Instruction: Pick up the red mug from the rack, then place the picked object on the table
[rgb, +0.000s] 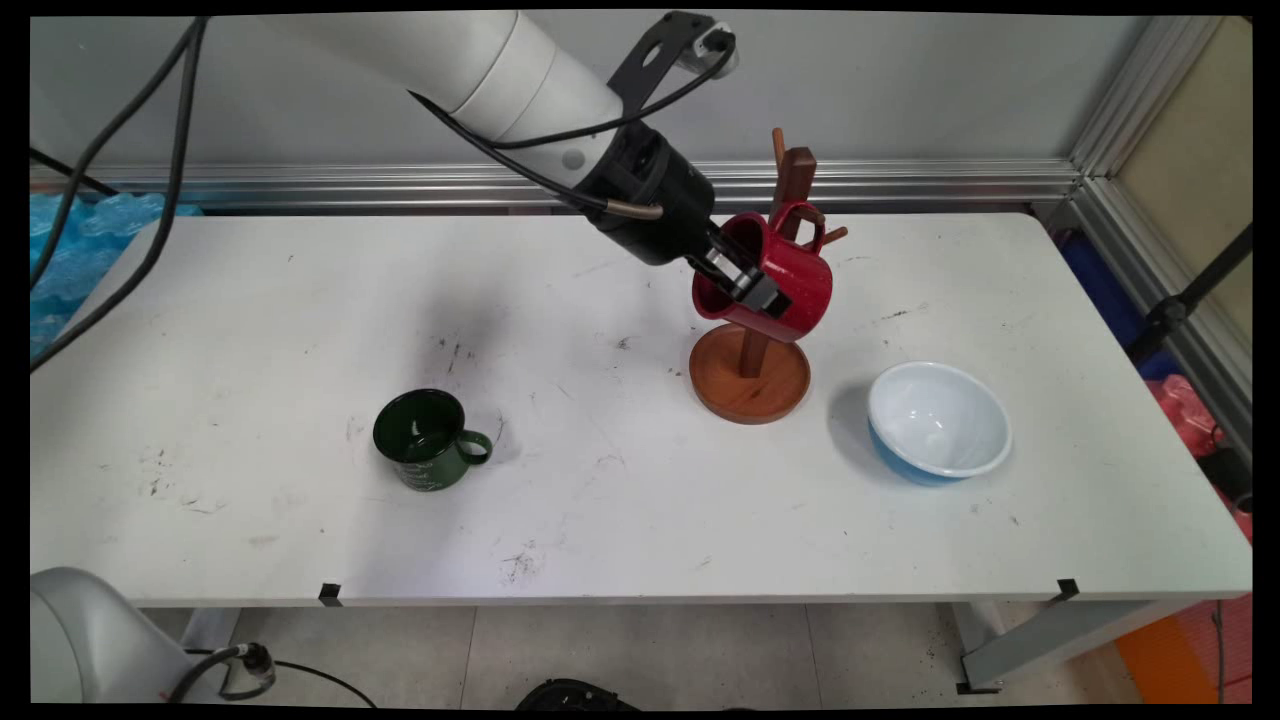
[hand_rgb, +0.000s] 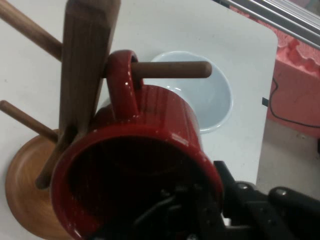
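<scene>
**Red mug on the peg, jaws holding its rim**

Jaws were closed on the rim of the red mug (rgb: 790, 275), one finger inside the cup and one outside. The mug was up in the air, lying on its side, right against the wooden mug stand (rgb: 750, 385). Its open mouth faced the arm. Its handle was up by the top of the stand's post.

The handle was already looped over a peg (hand_rgb: 175, 69), so the hanging part looked done. The jaws had not let go, and I think the mug's weight may have been shared between the peg and the jaws. Letting go was not yet done.

The main view showed the whole desk (rgb: 600, 500). A green mug (rgb: 425, 440) stood upright, well apart from the stand, toward the picture's left. A white bowl (rgb: 940, 420) with a blue outside sat near the stand's round base, on the other side. From there it was hard to tell if the handle was really on a peg, because the mug and post covered each other.

The hand view showed that part well. The peg went right through the handle of the red mug (hand_rgb: 165, 115) and stuck out past it. The stand's post (hand_rgb: 85, 60) was just beside the handle, with two more bare pegs on its far side. The bowl (hand_rgb: 215, 95) lay behind the mug, on the desk (hand_rgb: 165, 25). The green mug was not in the hand view.
</scene>
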